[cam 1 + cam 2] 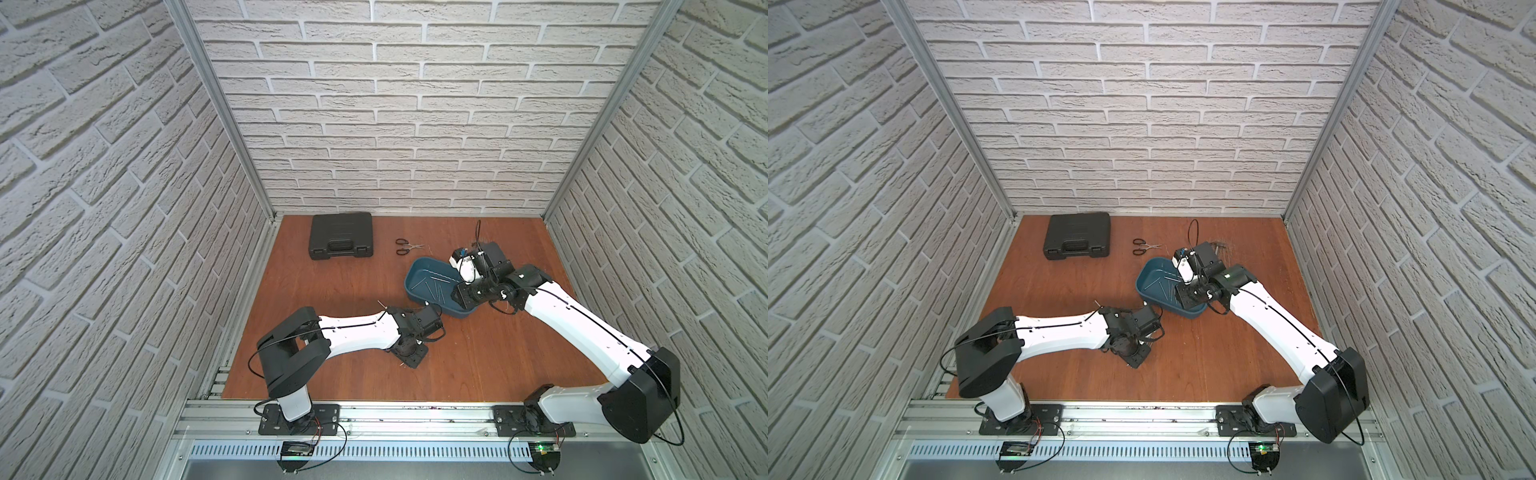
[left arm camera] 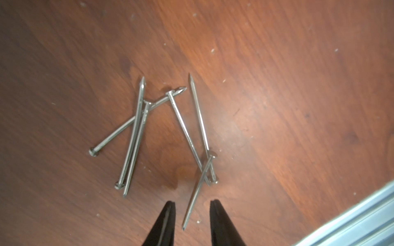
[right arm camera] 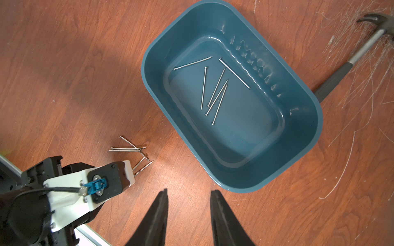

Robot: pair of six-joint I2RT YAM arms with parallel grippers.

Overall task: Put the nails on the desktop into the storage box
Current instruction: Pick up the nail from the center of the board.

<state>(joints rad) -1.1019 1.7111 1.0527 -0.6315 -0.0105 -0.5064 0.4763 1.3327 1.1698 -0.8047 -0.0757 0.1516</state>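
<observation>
Left fingers (image 2: 167, 219) parted, silvery nails (image 2: 133, 132), seemingly six

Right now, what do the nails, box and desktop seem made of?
Nails: bare silvery metal, probably steel; they glint. Box: teal moulded plastic, glossy, with rounded corners. Desktop: wood-grain board, whether veneer or laminate unclear; reddish-brown, fairly matte, finely scratched.

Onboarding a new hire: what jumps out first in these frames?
The teal storage box near the middle of the desktop, six nails on its floor. Then a crisscrossed pile of loose nails on the wood, right at the tips of the open left claw. A hammer lies beside the box.
</observation>
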